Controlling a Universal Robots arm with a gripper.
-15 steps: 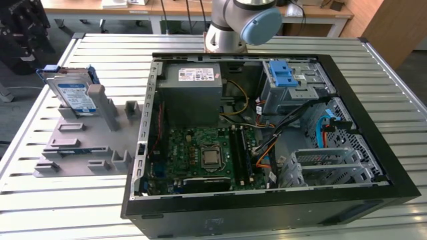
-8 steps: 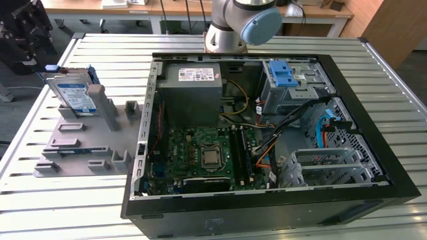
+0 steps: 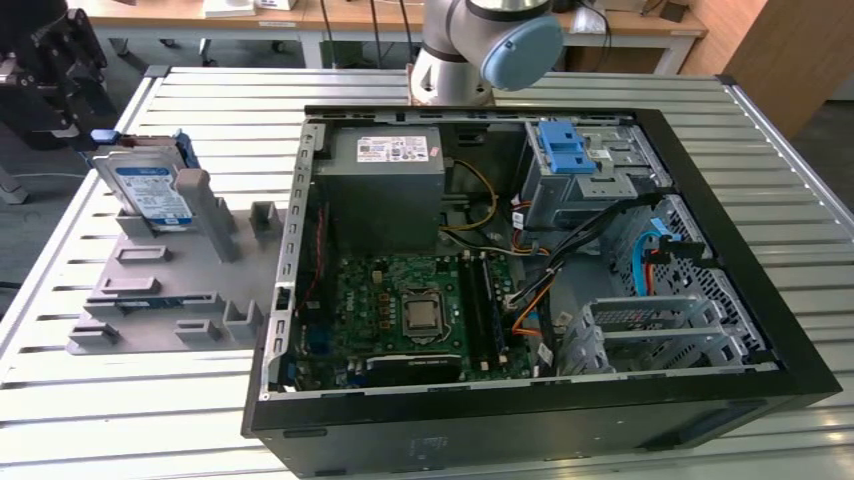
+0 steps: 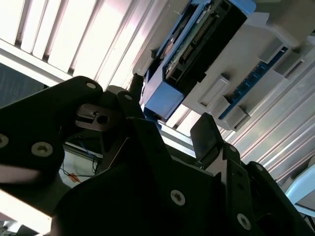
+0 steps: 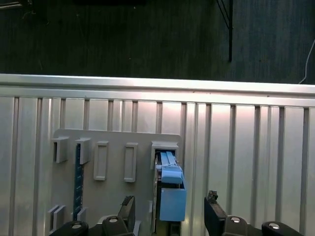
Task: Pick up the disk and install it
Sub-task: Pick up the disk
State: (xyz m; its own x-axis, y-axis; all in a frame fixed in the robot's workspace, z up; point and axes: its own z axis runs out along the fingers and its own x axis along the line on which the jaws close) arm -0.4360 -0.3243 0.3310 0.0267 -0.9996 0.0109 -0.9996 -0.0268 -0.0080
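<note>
Lying nearest in the exterior view, the open computer case (image 3: 534, 412) shows its green motherboard (image 3: 358, 305). The grey power supply (image 3: 387, 190) sits behind that, and a metal drive cage (image 3: 594, 185) topped by a blue latch (image 3: 567, 150) sits toward the exterior view's right. Just beside the case, on the exterior view's left, a grey fixture plate (image 3: 160, 290) rests on the slatted metal worktop (image 3: 761, 140). The disk (image 3: 150, 192) stands on edge at the far end of that plate, its blue-and-white label facing out, next to a grey post and well apart from the case. In the first wrist view the end effector (image 5: 170, 201) is released: its two black fingers (image 5: 127, 209) straddle the disk's blue-framed edge, one on each side, with a visible gap to the disk on both sides. The second wrist view shows the fingers spread, with the disk's connector end and blue frame beyond them. Farthest back in the exterior view, the arm (image 3: 481, 45) rises behind the case.
</note>
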